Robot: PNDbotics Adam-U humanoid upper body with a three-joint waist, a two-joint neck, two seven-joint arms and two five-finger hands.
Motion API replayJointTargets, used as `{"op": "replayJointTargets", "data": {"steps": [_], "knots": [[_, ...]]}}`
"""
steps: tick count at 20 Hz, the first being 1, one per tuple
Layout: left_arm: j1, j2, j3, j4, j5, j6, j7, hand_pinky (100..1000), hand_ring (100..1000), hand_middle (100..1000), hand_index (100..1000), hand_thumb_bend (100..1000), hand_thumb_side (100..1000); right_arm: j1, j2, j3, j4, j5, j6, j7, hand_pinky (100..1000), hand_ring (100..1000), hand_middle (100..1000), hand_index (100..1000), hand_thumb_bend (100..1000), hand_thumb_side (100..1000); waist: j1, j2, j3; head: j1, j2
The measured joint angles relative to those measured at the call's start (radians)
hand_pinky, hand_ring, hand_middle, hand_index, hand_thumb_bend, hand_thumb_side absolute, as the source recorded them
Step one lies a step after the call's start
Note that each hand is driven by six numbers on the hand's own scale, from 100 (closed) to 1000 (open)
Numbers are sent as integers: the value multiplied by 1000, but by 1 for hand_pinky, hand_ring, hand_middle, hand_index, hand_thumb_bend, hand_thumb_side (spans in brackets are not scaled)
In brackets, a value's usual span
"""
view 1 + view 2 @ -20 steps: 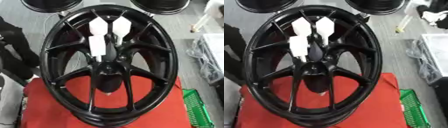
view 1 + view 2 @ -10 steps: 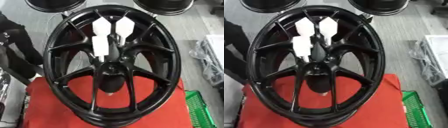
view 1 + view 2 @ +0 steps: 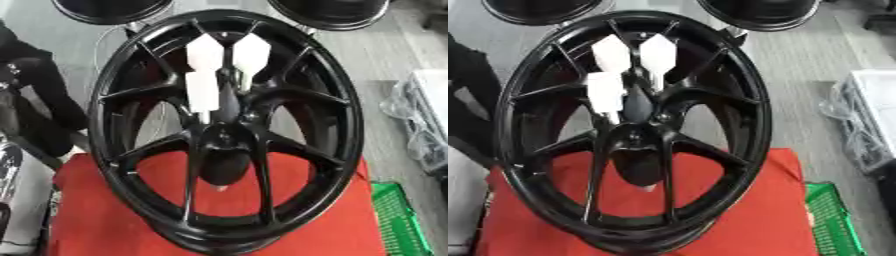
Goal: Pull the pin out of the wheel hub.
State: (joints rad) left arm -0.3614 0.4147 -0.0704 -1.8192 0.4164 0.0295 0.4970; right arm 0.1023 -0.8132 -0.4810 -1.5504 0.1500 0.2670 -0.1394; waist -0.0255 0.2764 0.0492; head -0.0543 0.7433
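A large black multi-spoke wheel hub stands tilted on a red cloth. At its centre a dark stem rises toward the upper spokes and around it stand three white elongated pieces: two side by side above, one lower on the left. I cannot tell whether this is the pin. Below the centre, between two spokes, a black oval part ends in a small pale tip. Neither of my hands shows in either view.
Two more black wheels lie at the far edge. A dark shape stands at the left beside the rim. A green crate sits at the lower right, with a white tray with clear bags at the right.
The whole picture has shifted a little, so the camera has moved. The white pieces keep their place on the wheel. The dark shape at the left has changed outline.
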Motion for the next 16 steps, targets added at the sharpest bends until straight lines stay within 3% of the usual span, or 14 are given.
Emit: {"op": "replayJointTargets", "data": {"steps": [4,6,9,12,16], "knots": [[0,0,0,0,0,0,0,570,913,798,654,350,651,-38,0,1,-12,26,29,-21,899,932,919,927,175,483,1,0,3,0,0],[0,0,0,0,0,0,0,570,913,798,654,350,651,-65,-1,6,-43,29,41,-38,869,909,907,920,112,440,2,0,7,-1,0],[0,0,0,0,0,1,0,570,913,798,654,350,651,-111,-8,31,-109,14,55,-70,787,794,799,852,100,303,2,0,11,-1,0],[-1,-1,0,0,0,1,-1,570,914,798,654,349,652,-174,-26,77,-183,-51,64,-131,734,716,728,802,100,227,2,0,19,-4,0],[-8,-1,-2,-1,0,4,-5,569,914,798,654,348,651,-292,-35,162,-247,-191,38,-193,733,694,716,793,100,299,4,0,32,-13,0]]}}
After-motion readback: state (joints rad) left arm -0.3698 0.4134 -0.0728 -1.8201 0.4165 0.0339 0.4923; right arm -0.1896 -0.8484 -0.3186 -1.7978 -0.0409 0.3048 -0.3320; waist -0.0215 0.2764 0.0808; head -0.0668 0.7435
